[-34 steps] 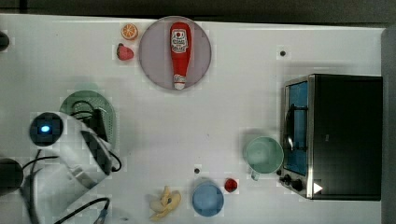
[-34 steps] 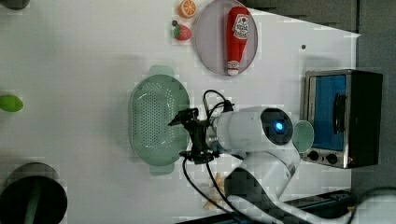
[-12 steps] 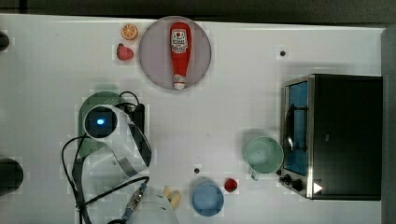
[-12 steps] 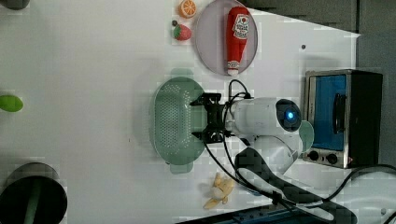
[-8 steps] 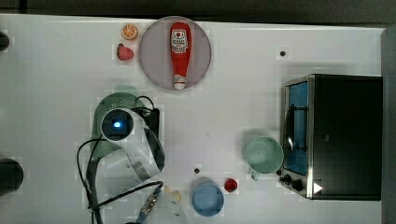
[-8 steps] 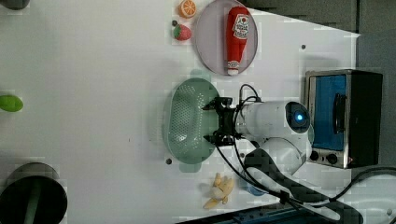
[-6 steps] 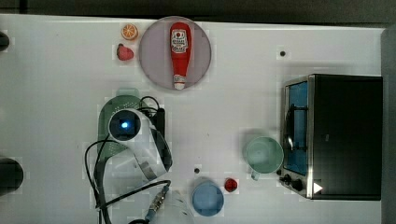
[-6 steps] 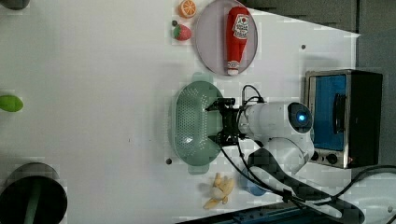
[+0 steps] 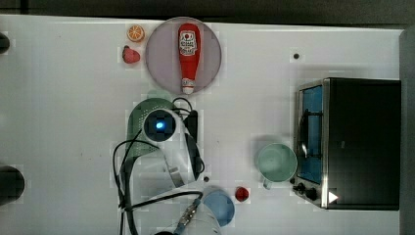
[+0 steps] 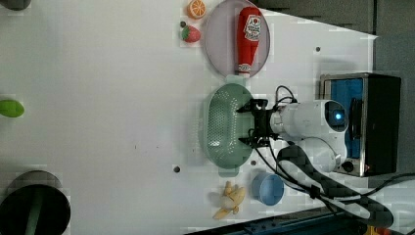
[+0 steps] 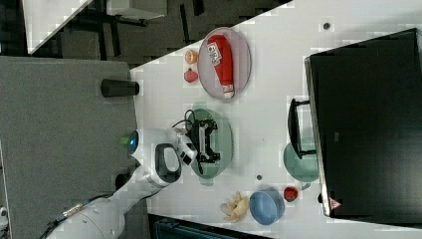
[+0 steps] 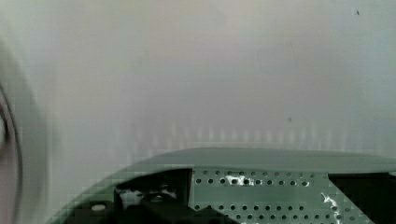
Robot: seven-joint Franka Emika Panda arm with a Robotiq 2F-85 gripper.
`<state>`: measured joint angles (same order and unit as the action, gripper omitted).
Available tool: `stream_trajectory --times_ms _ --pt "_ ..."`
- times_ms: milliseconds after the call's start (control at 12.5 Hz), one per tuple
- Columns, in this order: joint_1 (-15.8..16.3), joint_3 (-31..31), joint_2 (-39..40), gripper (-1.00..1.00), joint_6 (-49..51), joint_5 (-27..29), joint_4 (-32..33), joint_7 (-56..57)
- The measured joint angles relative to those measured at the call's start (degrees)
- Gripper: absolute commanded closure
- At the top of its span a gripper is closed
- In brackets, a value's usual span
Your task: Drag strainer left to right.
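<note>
We see one strainer [image 10: 222,129] in the middle of the white table [image 10: 98,98], at 6 o'clock from the one plate [image 10: 215,39] that holds one red ketchup bottle [image 10: 247,36]; we cannot read its label. The gripper [image 10: 244,126] sits inside the strainer with its two fingers spread wide, holding nothing. We count one blue bowl [image 10: 268,188], one green mug [image 9: 276,163], one strawberry [image 10: 191,33], one orange slice [image 10: 196,8], one banana bunch [image 10: 229,199] and one black oven [image 9: 362,142].

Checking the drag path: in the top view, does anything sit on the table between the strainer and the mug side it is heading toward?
Nothing visible. In the top view, bare table lies right of the strainer as far as the mug and toaster oven.
</note>
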<state>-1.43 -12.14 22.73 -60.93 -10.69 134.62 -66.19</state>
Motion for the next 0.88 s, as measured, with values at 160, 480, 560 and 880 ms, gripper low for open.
stream_trajectory --times_ms 160,480,560,880 --pt "-0.23 2.11 -0.43 -1.0 -0.73 0.03 -0.11 1.29" --pt "-1.07 5.58 -1.44 -1.0 -0.84 0.34 0.22 4.87" --pt "-1.12 6.72 -1.13 -1.0 -1.01 -0.48 0.0 6.49" --pt "-0.22 11.29 -1.13 -1.0 -0.95 -0.99 1.12 11.97"
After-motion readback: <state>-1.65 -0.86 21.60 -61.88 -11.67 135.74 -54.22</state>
